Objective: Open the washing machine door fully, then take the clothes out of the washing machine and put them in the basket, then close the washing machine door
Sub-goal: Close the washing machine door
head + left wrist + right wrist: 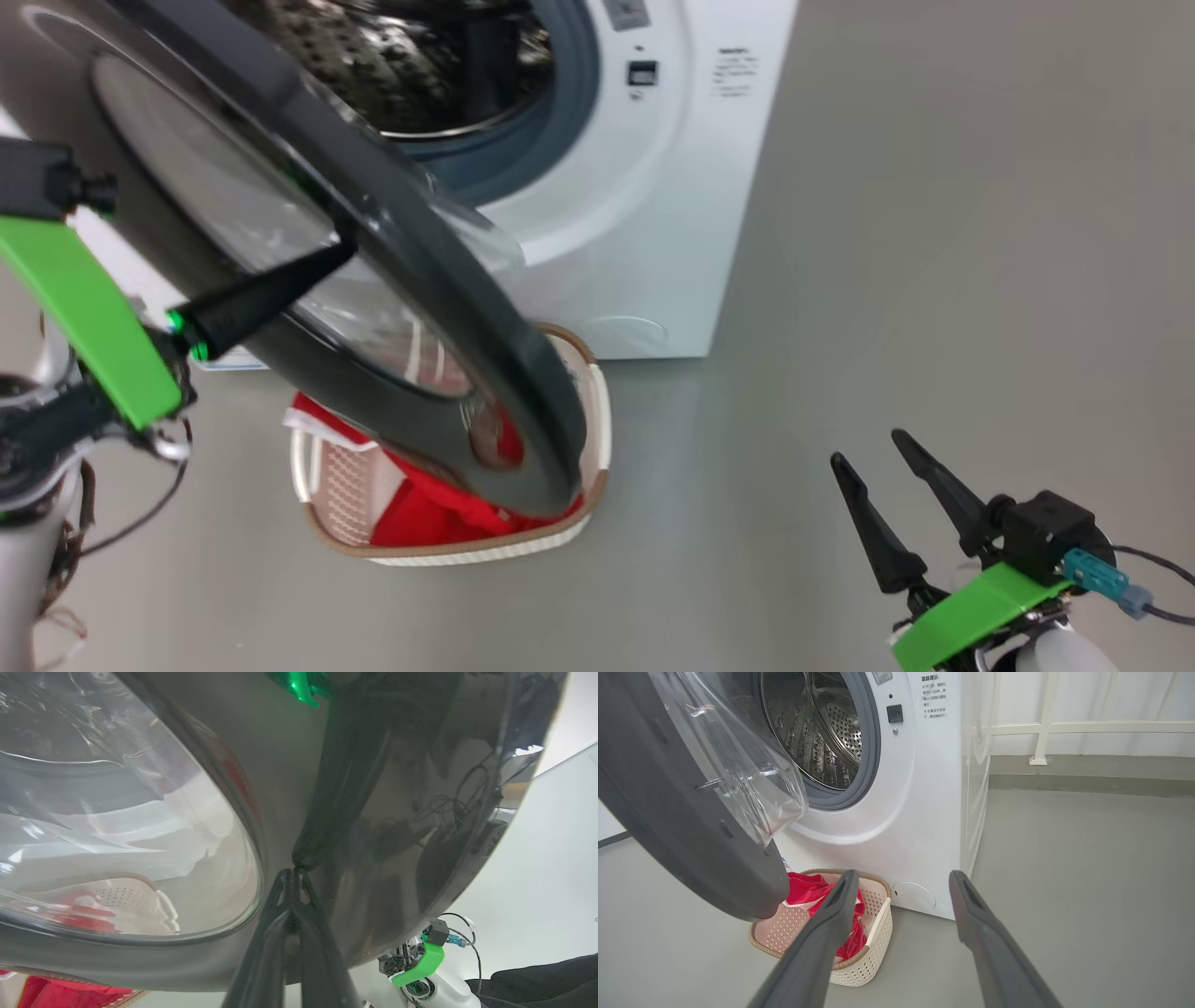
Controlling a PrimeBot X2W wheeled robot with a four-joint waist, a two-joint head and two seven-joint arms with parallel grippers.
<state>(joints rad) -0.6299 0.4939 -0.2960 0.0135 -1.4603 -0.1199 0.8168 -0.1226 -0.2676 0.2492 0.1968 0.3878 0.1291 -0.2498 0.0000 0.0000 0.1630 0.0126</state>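
The washing machine (644, 233) (915, 812) stands with its steel drum showing no clothes inside. Its door (411, 308) (364, 793) (672, 826) hangs part-way open over the basket. My left gripper (341, 250) (293, 872) is shut, its tips pressed against the door's glossy black outer rim beside the glass window. The red clothes (429, 513) (808, 891) lie in the cream basket (597, 411) (868, 961) on the floor before the machine. My right gripper (864, 448) (901, 879) is open and holds nothing, low at the right, well away from the machine.
Grey floor (934, 233) spreads to the right of the machine. A white railing (1045, 723) and a low ledge run along the back wall. The basket sits under the door's swing, close to the machine's front.
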